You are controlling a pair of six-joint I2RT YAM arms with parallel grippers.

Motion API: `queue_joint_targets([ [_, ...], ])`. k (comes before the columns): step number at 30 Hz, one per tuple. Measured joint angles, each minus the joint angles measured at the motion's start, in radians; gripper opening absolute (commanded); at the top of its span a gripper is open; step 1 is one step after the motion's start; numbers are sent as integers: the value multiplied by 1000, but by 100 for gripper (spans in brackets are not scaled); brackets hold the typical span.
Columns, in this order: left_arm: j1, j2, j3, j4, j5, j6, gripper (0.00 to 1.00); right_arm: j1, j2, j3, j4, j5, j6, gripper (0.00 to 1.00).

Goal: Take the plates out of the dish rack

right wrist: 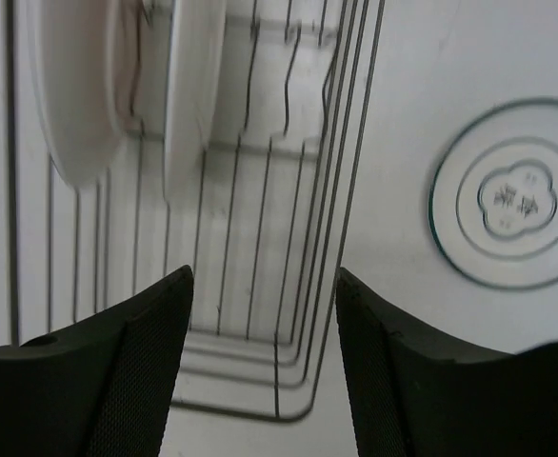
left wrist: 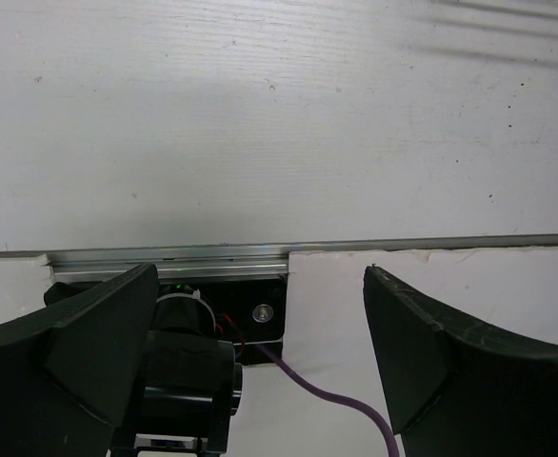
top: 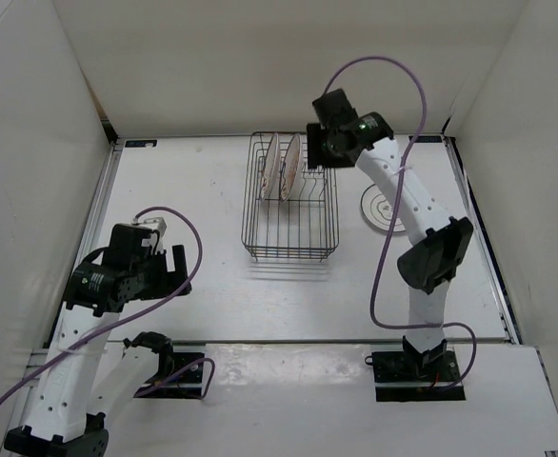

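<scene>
The left gripper [left wrist: 260, 276] hangs near its base, fingers spread, holding nothing. Farther out, the right gripper [right wrist: 262, 274], fingers apart, hovers over the dish rack [top: 290, 233]. Two plates [top: 291, 164] stand upright at the rack's far end. A grey-lined plate [right wrist: 508, 195] lies flat beside the rack, its centre mark too blurred to read.

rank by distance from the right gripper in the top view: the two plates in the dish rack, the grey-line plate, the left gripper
From the right gripper:
1. right racked plate, just left of it
2. left racked plate, further left
3. grey-line plate, lying flat right of the dish rack
4. left gripper, far left, towards the near edge
</scene>
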Motion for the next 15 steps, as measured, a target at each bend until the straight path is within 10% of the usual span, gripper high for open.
queue_joint_targets([
  [15,-4,-11,-29,-2,-41,8,99,-14,235,208,196,-36,31,65],
])
